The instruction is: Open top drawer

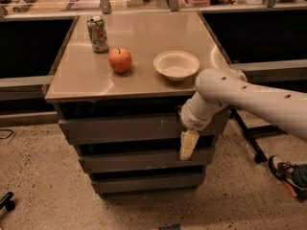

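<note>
The top drawer (122, 127) is the widest grey metal front just under the counter top, with small pale scratches right of centre. It sits flush with the cabinet, closed. My gripper (188, 146) hangs down from the white arm (240, 97) in front of the drawer's right end, its pale fingers pointing down past the drawer's lower edge to the second drawer (139, 159).
On the counter top (144, 37) stand a soda can (98, 34), a red apple (120, 60) and a white bowl (176, 64). A third, narrower drawer (144, 182) is lowest. A dark stand leg (249, 138) and a shoe (288, 176) are on the floor at right.
</note>
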`<state>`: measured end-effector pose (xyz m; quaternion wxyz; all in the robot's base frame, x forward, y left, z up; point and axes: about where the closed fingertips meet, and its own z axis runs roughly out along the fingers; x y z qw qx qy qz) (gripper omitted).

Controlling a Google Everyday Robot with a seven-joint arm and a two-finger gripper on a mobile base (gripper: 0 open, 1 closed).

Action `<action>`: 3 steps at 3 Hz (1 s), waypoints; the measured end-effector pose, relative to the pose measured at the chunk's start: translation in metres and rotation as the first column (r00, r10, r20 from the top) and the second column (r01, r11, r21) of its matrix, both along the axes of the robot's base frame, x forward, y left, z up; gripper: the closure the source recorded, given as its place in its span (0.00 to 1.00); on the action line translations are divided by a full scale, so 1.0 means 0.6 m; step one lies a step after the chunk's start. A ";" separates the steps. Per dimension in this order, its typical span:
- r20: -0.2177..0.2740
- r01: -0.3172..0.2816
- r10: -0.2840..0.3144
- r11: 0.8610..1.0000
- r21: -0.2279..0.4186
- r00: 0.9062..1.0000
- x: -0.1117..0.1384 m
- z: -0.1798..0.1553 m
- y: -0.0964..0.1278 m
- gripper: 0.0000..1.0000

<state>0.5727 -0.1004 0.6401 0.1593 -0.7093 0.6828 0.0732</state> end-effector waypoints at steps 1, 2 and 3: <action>-0.073 -0.010 0.009 1.000 -0.014 0.997 -0.022 0.005 -0.002 0.00; -0.127 -0.026 0.023 0.999 -0.023 0.992 -0.050 0.018 0.000 0.00; -0.180 -0.032 0.027 0.999 -0.024 0.983 -0.086 0.030 0.000 0.00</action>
